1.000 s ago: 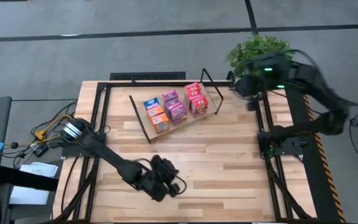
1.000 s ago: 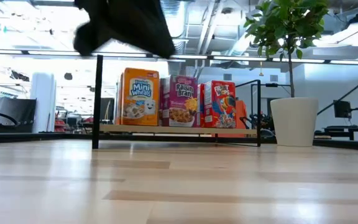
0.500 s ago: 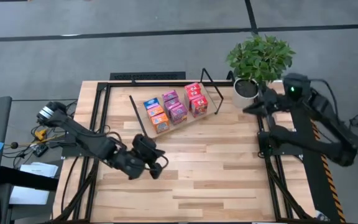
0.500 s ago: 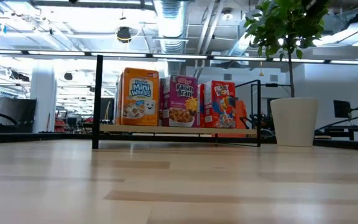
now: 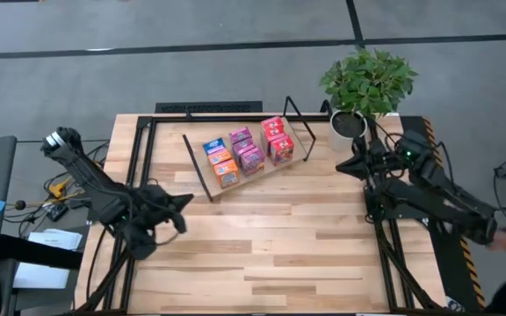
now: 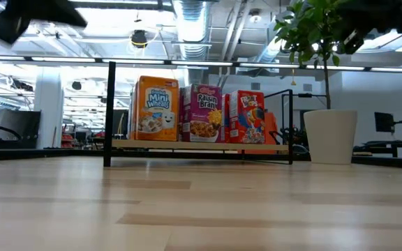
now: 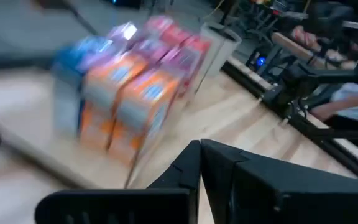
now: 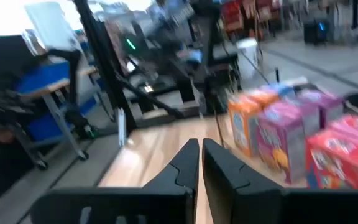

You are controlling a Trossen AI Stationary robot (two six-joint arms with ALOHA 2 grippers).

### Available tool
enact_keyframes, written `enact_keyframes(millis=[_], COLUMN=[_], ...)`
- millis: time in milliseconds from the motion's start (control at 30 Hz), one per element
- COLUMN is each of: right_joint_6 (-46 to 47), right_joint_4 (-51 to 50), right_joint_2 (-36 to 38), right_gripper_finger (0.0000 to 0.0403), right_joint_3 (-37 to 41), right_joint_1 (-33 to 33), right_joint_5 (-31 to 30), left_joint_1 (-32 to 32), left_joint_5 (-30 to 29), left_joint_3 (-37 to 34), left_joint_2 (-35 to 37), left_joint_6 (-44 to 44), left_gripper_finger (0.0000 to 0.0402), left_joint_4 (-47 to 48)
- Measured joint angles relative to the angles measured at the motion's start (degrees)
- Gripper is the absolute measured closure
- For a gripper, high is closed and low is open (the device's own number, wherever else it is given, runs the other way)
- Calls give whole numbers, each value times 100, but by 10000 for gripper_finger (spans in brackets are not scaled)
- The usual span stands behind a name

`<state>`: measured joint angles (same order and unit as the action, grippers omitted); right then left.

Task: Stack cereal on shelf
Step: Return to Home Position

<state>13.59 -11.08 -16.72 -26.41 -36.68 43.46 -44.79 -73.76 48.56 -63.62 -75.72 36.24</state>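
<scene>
While both arms hang clear of the goods, the worktop (image 5: pixel 306 254) carries the shelf (image 6: pixel 201 146) toward its 12 o'clock edge, set aslant. A potted plant (image 5: pixel 367 79) stands at the 2 o'clock corner. The cereal boxes (image 5: pixel 246 151) stand upright on the shelf in rows: blue and orange, pink, then red. The left claw (image 5: pixel 178 204) hovers near 9 o'clock, fingers pinched together on nothing. The right claw (image 5: pixel 345 165) hovers near 3 o'clock, likewise closed and empty.

Cereal boxes (image 5: pixel 247 149) upright on angled shelf (image 6: pixel 197 146), blue/orange, pink, red rows; btwn left claw (image 5: pixel 176 213) & right claw (image 5: pixel 348 164), touching neither.
</scene>
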Motion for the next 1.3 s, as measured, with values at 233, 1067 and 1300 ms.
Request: enact_keyframes(millis=[233,1067,1300], right_joint_6=[418,1193,1191], right_joint_4=[821,1718,1536], right_joint_2=[13,-14,-97], right_gripper_finger=[356,356,356], right_joint_3=[673,2590,2590], right_joint_1=[219,1050,1044], right_joint_5=[-317,-2151,-2412], left_joint_1=[-546,-794,-794], left_joint_5=[-21,1061,1482], left_joint_3=[-1925,-4793,-4789], left_joint_2=[1647,5585,5576], left_joint_6=[-996,3051,3756], left_gripper_finger=[402,402,402], left_joint_4=[-645,-3850,-3871])
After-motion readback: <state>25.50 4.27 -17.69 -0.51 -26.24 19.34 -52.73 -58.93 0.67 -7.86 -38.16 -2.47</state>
